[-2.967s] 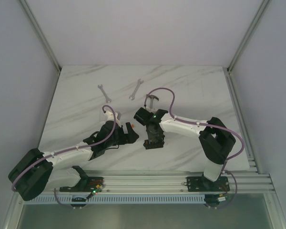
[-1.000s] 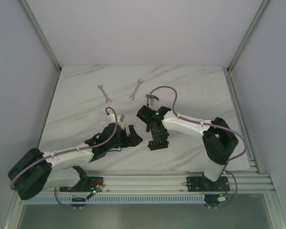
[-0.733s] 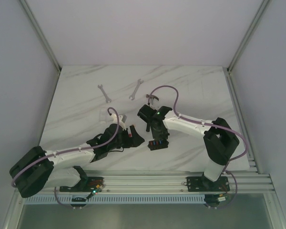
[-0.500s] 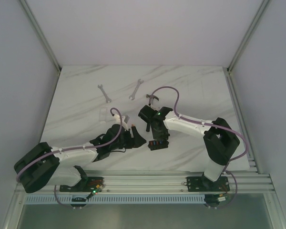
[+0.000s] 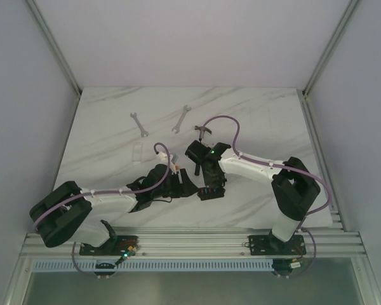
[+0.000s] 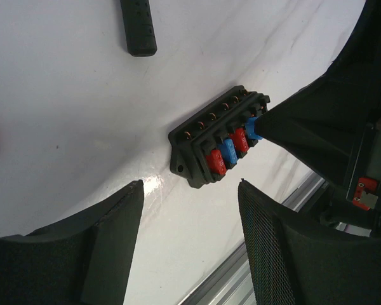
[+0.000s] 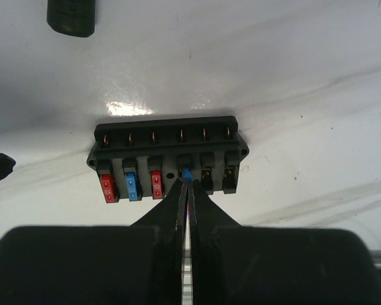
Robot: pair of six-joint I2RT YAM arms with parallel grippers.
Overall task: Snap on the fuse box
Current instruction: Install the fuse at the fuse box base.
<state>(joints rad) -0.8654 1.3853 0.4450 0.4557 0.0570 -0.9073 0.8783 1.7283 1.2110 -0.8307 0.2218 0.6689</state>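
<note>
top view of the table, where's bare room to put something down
Bare: the far strip of the table behind the wrenches, and the far-right corner past the right arm. Crowded: the near centre, where the left gripper and the right gripper, pinching a blue fuse, meet at the fuse box.

**A:** From where does the top external view look?

**B:** From above and behind the arm bases, facing down and forward. It stands far off, so the whole table [image 5: 108, 127] and both arms fit in frame.

**A:** And the wrist views?

**B:** Each looks along its own fingers at close range. The left wrist view faces the tabletop at a slant, between the spread fingers of the left gripper [image 6: 189, 190]. The right wrist view looks down past the right gripper [image 7: 187, 184].

**A:** What do they share?

**B:** All three cover the fuse box [image 5: 209, 190] (tiny from above, large in both wrist views). Both wrist views show the blue fuse [image 7: 186, 173] pinched at the right gripper's tips.
</note>
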